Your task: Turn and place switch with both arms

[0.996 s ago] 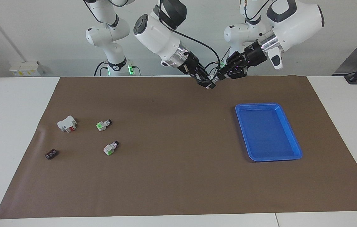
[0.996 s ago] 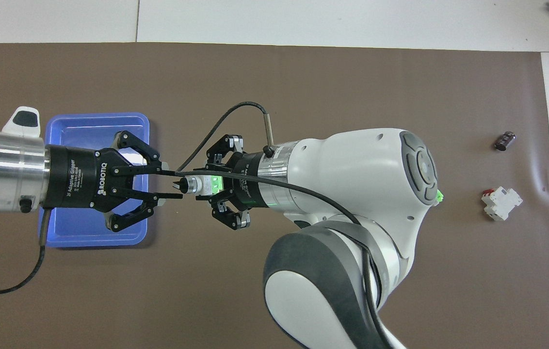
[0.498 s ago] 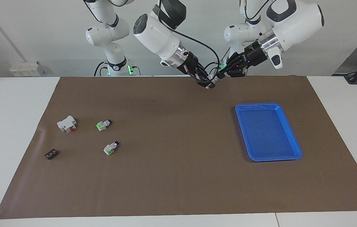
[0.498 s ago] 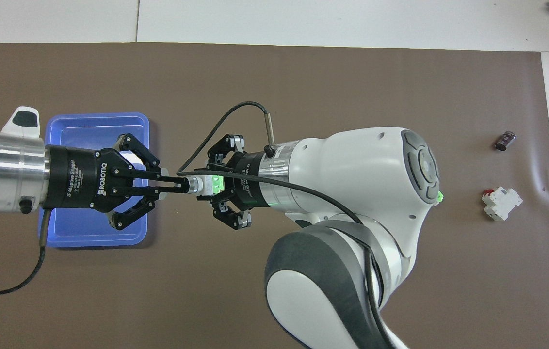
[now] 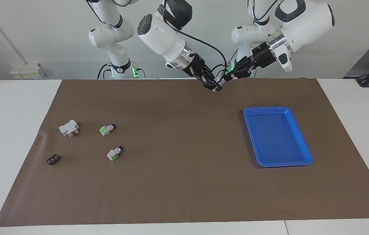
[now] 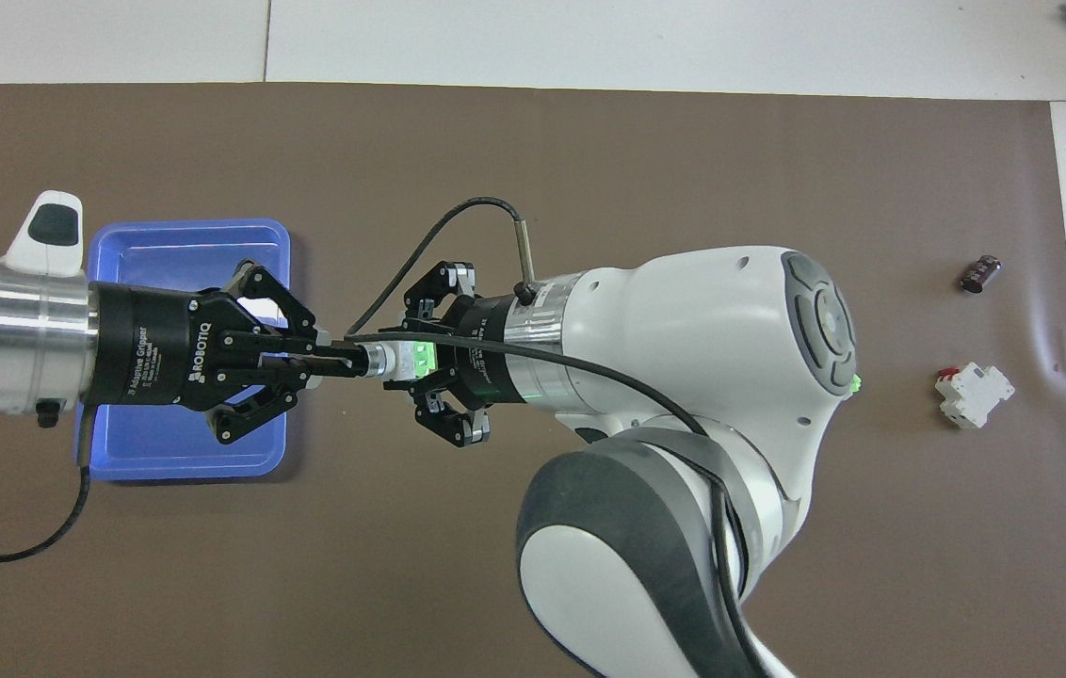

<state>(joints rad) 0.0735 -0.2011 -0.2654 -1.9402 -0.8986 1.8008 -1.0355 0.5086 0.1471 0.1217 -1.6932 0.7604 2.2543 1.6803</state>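
Over the mat, left gripper (image 6: 337,359) fingers have closed on the switch (image 6: 394,361) beside right gripper (image 6: 420,363) fingers.

2 switches (image 5: 107,130) lie near right arm's end; tray (image 5: 302,143) near left arm's.

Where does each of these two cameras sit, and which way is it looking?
Facing view: high across the table, looking toward the robots; both arms show in part, cut off at the top, with the left tool and right tool meeting on one switch.
Overhead view: high above the robots' end, looking steeply down; only the forearms and tools show, over the brown mat.
Shared: the held switch, the blue tray, the white block with red.
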